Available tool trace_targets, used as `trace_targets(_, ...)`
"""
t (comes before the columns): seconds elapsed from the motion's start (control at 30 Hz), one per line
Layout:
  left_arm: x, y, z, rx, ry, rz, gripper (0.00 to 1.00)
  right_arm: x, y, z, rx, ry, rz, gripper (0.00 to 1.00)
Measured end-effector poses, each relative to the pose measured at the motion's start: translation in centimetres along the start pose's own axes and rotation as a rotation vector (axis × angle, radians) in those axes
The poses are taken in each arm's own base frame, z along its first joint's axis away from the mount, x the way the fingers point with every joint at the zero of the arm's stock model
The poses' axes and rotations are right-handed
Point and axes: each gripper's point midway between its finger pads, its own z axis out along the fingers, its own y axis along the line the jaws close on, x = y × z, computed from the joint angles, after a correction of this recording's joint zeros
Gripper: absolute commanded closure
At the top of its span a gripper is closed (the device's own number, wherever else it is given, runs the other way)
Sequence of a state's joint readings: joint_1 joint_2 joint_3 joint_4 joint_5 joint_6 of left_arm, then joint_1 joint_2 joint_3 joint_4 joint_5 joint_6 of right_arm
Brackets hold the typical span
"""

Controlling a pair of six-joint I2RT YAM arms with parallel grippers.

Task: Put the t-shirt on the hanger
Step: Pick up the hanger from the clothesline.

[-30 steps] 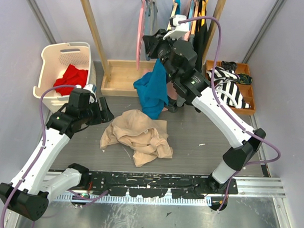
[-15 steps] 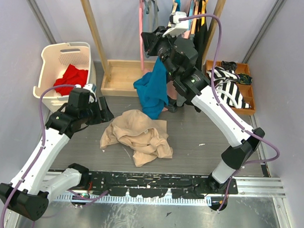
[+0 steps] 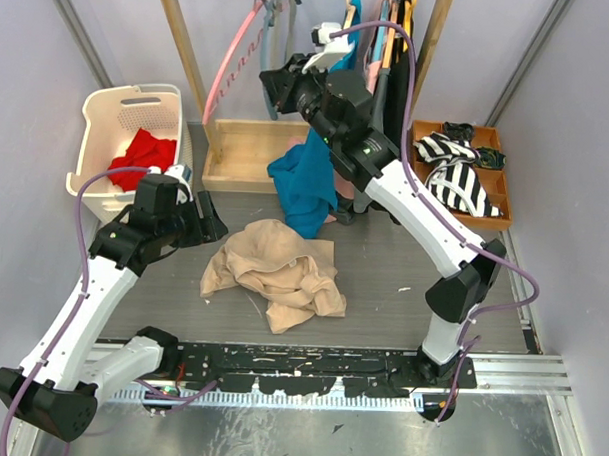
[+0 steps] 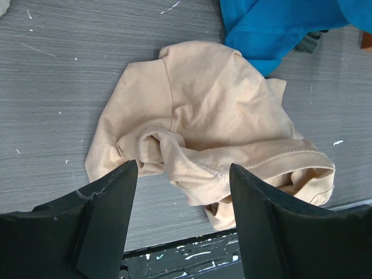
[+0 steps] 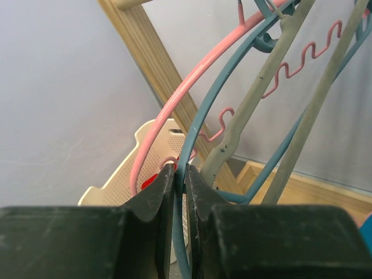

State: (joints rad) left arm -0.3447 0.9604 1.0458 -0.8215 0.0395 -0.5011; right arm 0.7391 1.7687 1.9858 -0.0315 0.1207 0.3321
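**Wrong hanger risk**

The t-shirt lay crumpled mid-table. Far behind, the blue hanger, not the grey hanger beside it, sat clamped in my right gripper; a pull could tangle both. My left gripper hung open over the t-shirt.

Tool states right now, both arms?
Left tool: open, holding nothing, above the t-shirt.
Right tool: closed on the blue-grey hanger.
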Motion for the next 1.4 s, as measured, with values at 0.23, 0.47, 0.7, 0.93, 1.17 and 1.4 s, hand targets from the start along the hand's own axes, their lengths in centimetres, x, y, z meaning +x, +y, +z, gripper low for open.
trace_targets(0.23, 0.0, 0.0, 0.0, -0.001, 0.000, 0.000, 0.29, 0.5, 0.6, 0.5, -0.027, 0.022, 0.011, 0.86)
trace_targets(0.47, 0.0, 0.0, 0.0, -0.001, 0.000, 0.000, 0.29, 1.0, 0.3, 0.3, -0.021, 0.039, 0.011, 0.41)
trace_targets(0.7, 0.0, 0.0, 0.0, 0.000, 0.000, 0.000, 0.29, 0.7, 0.2, -1.6, -0.014, 0.057, 0.007, 0.39)
trace_targets(0.93, 0.0, 0.0, -0.1, 0.002, -0.003, -0.001, 0.29, -2.0, -0.1, -2.7, 0.027, 0.004, 0.001, 0.40)
trace_targets(1.17, -0.1, -0.1, -0.4, 0.007, -0.013, 0.000, 0.29, -1.8, -1.0, -1.3, 0.077, 0.012, -0.019, 0.45)
trace_targets(1.4, 0.1, 0.0, -0.6, 0.003, -0.008, 0.000, 0.29, 1.9, -3.5, 0.8, 0.156, 0.083, -0.044, 0.57)
